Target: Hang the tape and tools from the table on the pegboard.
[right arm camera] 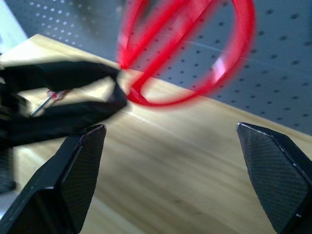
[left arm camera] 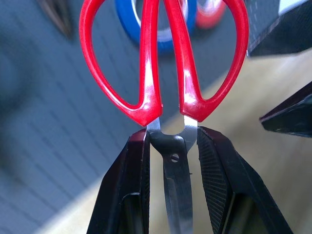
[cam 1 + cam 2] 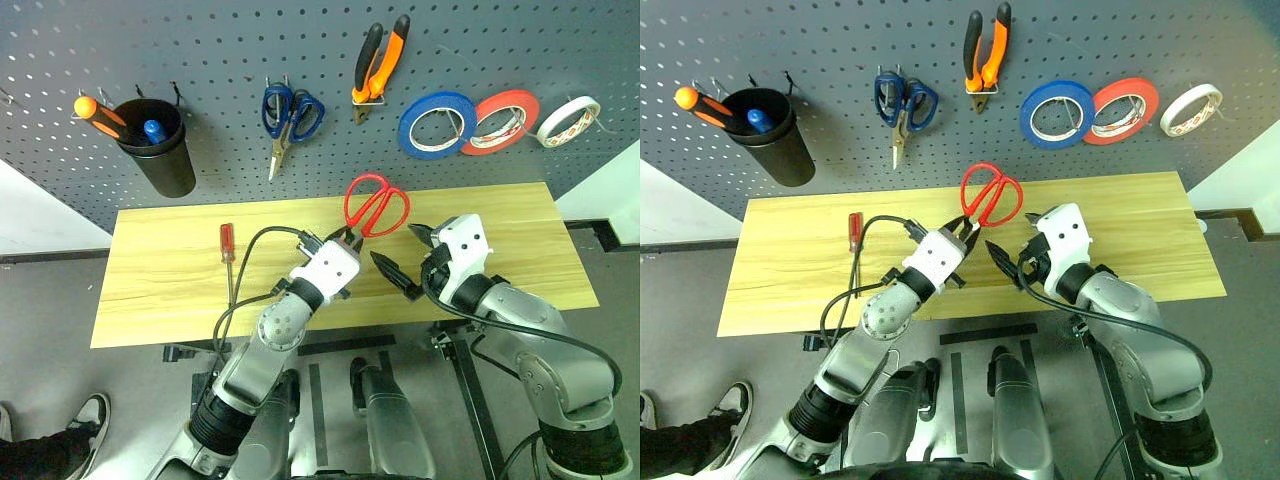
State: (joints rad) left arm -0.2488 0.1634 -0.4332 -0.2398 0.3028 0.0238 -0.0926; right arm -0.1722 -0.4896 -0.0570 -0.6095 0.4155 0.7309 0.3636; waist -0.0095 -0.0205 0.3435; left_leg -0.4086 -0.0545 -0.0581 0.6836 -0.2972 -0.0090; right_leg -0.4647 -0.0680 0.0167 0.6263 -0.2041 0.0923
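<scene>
The fingers (image 2: pixel 139 185) of the left gripper (image 3: pixel 347 240) pinch the red-handled scissors (image 3: pixel 376 204) by the blades just below the pivot, handles pointing up toward the pegboard (image 3: pixel 230 60). The right gripper (image 3: pixel 412 258) waits wide open and empty just beside them. That narrow pinch on smooth metal could let the scissors swivel or slip, dropping them onto the table (image 3: pixel 160 290).

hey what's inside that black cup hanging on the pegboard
In the black cup: an orange-handled screwdriver and a blue-handled tool. Their lower ends are hidden by the cup wall.
</scene>
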